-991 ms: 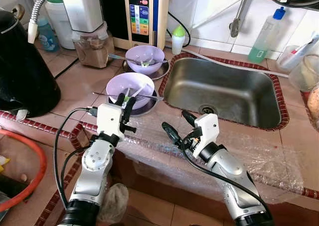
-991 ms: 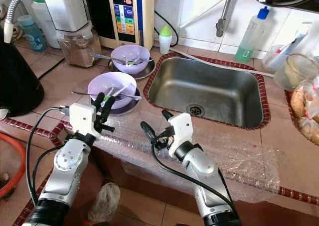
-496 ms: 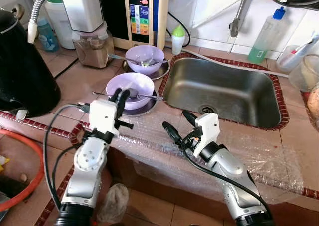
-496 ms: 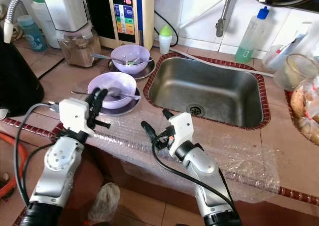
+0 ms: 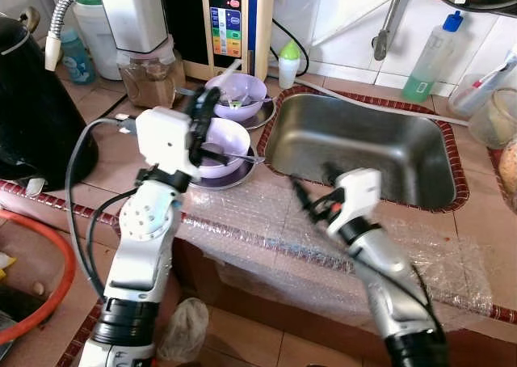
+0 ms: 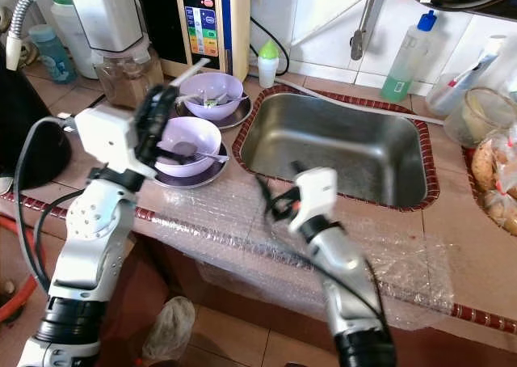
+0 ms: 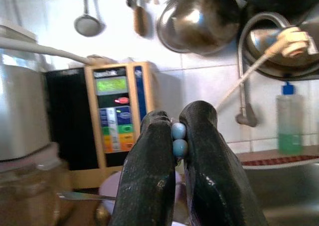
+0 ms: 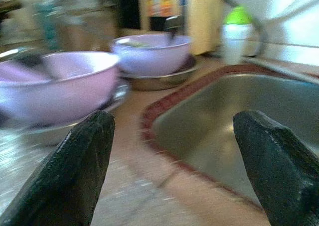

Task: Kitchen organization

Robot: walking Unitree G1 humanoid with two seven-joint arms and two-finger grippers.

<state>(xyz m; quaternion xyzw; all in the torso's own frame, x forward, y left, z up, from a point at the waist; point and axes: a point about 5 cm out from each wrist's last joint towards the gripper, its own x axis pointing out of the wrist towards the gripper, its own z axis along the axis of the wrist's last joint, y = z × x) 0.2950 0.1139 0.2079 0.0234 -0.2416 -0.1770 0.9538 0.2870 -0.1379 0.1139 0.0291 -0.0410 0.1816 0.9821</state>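
Left wrist view recorded the left gripper [image 7: 178, 136] raised above the near lilac bowl [image 5: 218, 138], its fingers [image 7: 149, 176] pinched on something thin, whitish and stick-like; the rest of the item was hidden between the pads and could not be identified. Right gripper [image 8: 179, 151] stood with fingers spread wide, holding nothing, at the front edge of the steel sink [image 5: 380, 153]; it was blurred in the head views. Second lilac bowl [image 5: 242, 90] sat behind the first, with cutlery and something small and green in it. Bubble wrap [image 5: 242, 213] covered the counter edge. Green soap bottle [image 5: 432, 56] stood behind the sink.
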